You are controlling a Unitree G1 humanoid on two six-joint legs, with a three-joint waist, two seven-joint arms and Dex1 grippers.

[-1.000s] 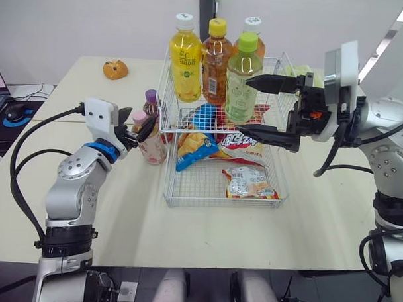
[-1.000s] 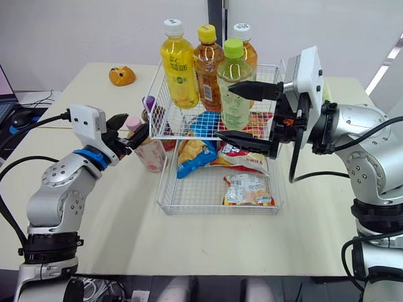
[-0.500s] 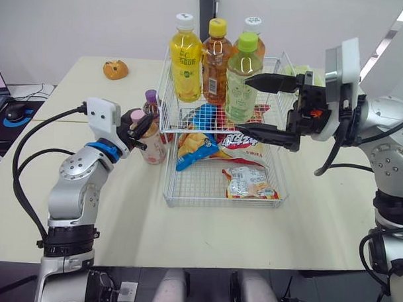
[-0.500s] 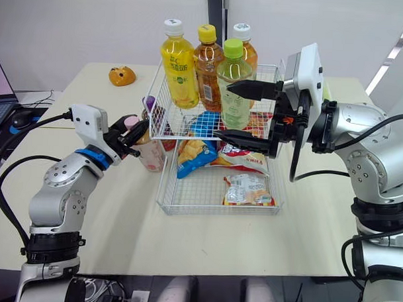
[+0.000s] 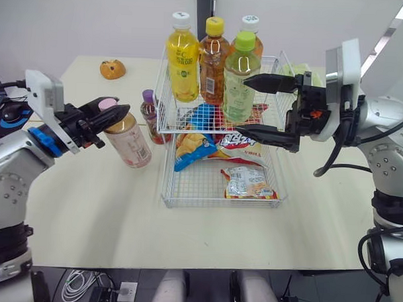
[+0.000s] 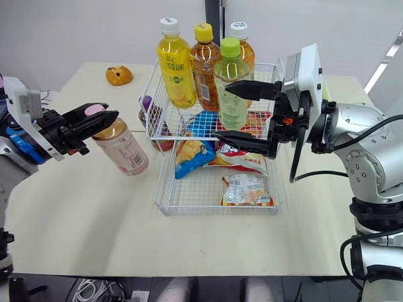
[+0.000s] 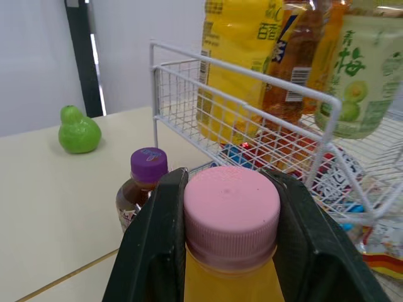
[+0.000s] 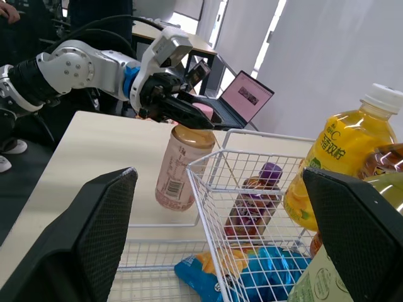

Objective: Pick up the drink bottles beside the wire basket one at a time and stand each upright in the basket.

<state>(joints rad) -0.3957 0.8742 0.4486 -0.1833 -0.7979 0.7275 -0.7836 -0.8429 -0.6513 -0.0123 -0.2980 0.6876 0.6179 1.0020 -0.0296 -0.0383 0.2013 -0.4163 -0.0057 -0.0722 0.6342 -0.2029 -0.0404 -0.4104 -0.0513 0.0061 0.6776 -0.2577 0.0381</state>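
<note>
My left gripper (image 5: 113,111) is shut on the pink cap (image 7: 232,207) of a pale pink bottle (image 5: 128,140). The bottle is tilted, cap leaning left, well left of the wire basket (image 5: 162,189). I cannot tell whether its base touches the table. A small purple-capped bottle (image 5: 148,106) stands against the basket's left side. On the basket's upper shelf stand a yellow bottle (image 5: 182,56), an amber bottle (image 5: 214,59) and a green bottle (image 5: 239,76). My right gripper (image 5: 244,105) is open just in front of the green bottle, with its fingers side by side.
Snack bags (image 5: 248,182) lie in the basket's lower tier. An orange bun-like thing (image 5: 112,69) sits at the table's back left. A laptop and mouse (image 5: 7,111) are off the table's left edge.
My left gripper has shut on the pink cap and drawn the bottle leftward, away from the basket and the purple-capped bottle, tilting it. The right gripper has stayed put.
</note>
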